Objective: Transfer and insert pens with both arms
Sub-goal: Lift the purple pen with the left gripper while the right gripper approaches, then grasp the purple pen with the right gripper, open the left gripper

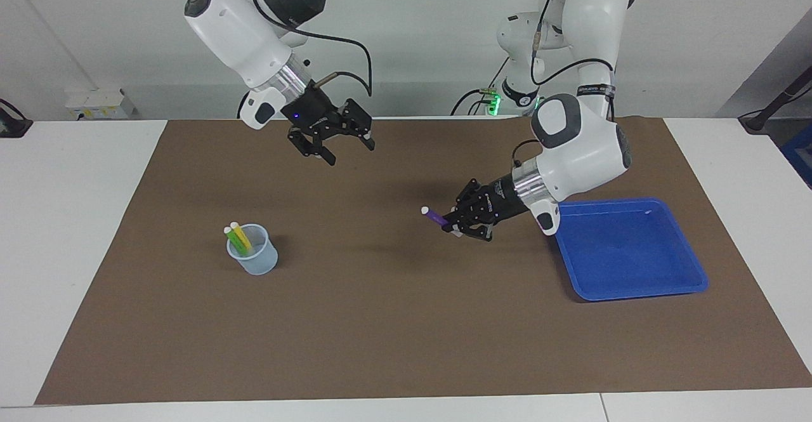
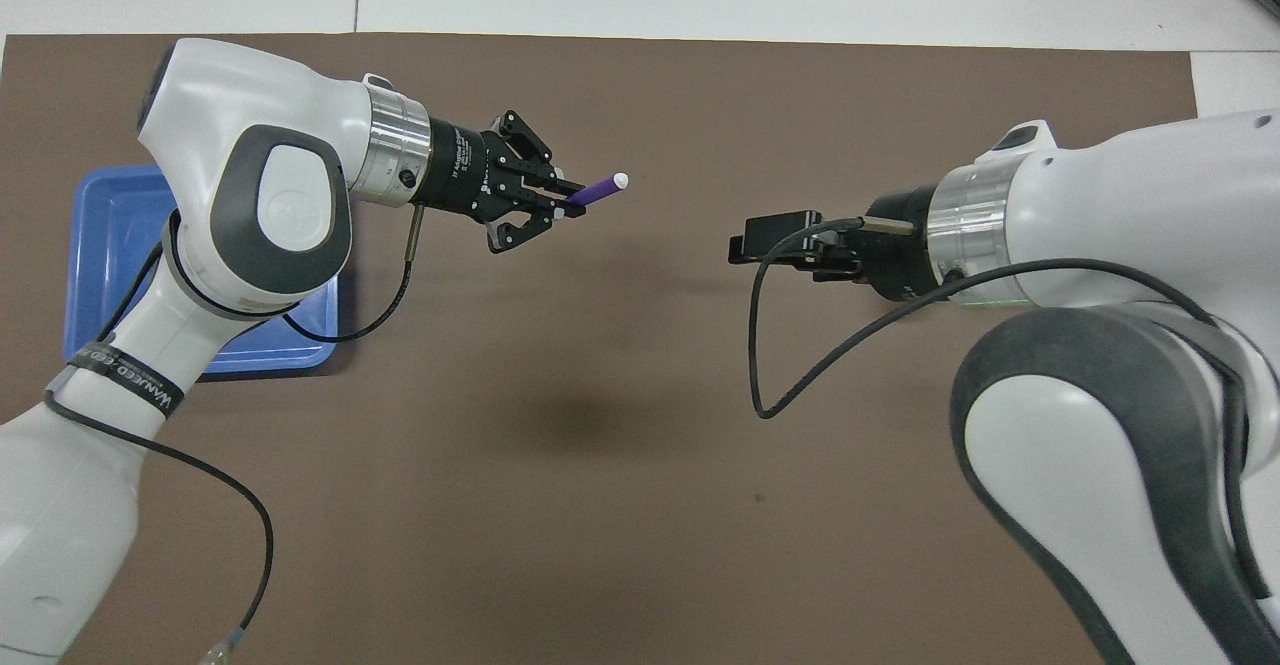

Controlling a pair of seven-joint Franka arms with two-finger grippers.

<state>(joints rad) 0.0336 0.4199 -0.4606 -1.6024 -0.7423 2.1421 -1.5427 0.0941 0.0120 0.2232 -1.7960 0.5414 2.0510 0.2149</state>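
**Purple pen in mid-air, hand-over pending**

Facing view: left claw (image 1: 451,224) clamped on the purple pen (image 1: 434,216), above the brown mat between blue tray (image 1: 634,289) and cup (image 1: 254,263). Right claw (image 1: 336,145) spread wide, empty, raised over the mat. Yellow pen (image 1: 242,236) and green pen (image 1: 233,239) stand in the cup.

Overhead view: pen's pale tip points toward the right claw; the two are apart. Judged step: transfer. Next: right claw must line up on the free end and close before the left lets go.
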